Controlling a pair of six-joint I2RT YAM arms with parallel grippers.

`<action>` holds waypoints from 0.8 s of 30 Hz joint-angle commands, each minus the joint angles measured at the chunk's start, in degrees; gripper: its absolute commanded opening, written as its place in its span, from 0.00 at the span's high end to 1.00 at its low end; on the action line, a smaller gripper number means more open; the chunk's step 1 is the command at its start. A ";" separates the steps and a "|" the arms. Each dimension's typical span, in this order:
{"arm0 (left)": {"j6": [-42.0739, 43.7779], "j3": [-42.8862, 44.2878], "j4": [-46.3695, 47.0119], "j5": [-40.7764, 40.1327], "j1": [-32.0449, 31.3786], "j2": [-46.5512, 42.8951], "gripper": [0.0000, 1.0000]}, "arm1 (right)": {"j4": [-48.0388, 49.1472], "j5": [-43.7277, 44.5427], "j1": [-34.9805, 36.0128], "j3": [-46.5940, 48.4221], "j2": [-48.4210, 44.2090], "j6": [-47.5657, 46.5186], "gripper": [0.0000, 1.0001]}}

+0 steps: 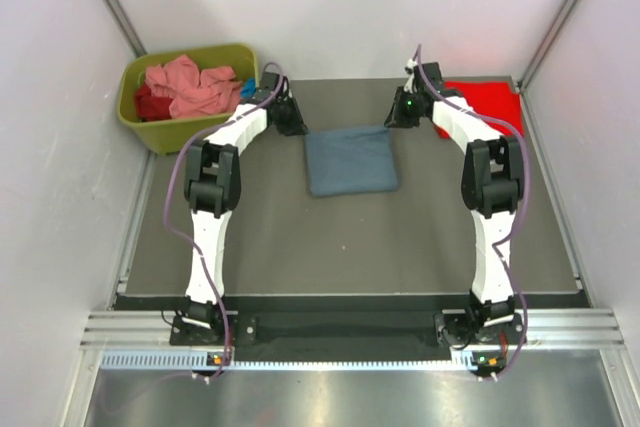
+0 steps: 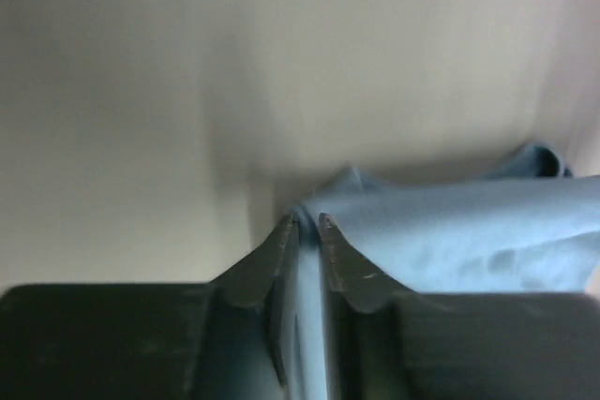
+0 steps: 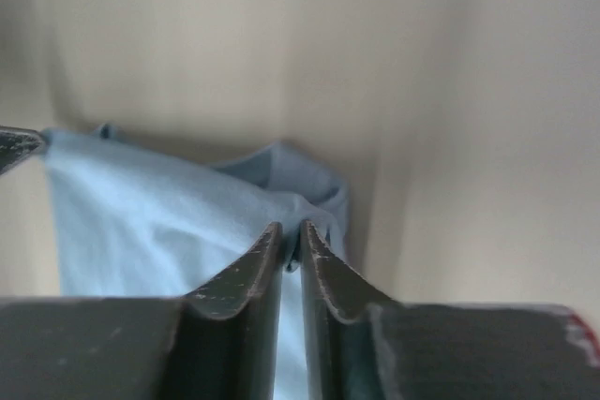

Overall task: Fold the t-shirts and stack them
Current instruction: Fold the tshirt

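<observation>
A slate blue-grey t-shirt (image 1: pixel 350 159) lies folded into a small rectangle on the dark mat, far centre. My left gripper (image 1: pixel 296 125) sits at its far left corner; in the left wrist view (image 2: pixel 307 222) it is shut on a pinch of the blue cloth (image 2: pixel 450 231). My right gripper (image 1: pixel 396 119) sits at the far right corner; in the right wrist view (image 3: pixel 292 229) it is shut on the blue cloth (image 3: pixel 159 222). A bright red t-shirt (image 1: pixel 488 100) lies flat at the far right. Salmon pink (image 1: pixel 190 85) and dark red (image 1: pixel 150 105) t-shirts lie in the bin.
An olive-green plastic bin (image 1: pixel 160 132) stands at the far left corner, on the mat. White walls close in on the back and both sides. The metal rail with the arm bases (image 1: pixel 350 332) runs along the near edge.
</observation>
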 commanded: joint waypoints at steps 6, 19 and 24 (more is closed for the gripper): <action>5.27 4.84 5.39 5.61 2.22 -2.40 0.63 | 0.68 1.69 -2.94 3.49 -4.34 -1.22 0.67; 5.97 -7.12 8.74 10.28 -1.56 -9.10 0.82 | 11.47 -4.09 1.55 -16.56 -13.69 1.33 0.82; 6.24 -6.51 10.06 8.53 -1.65 -4.53 0.84 | 12.98 -7.07 1.37 -11.74 -4.91 1.25 0.81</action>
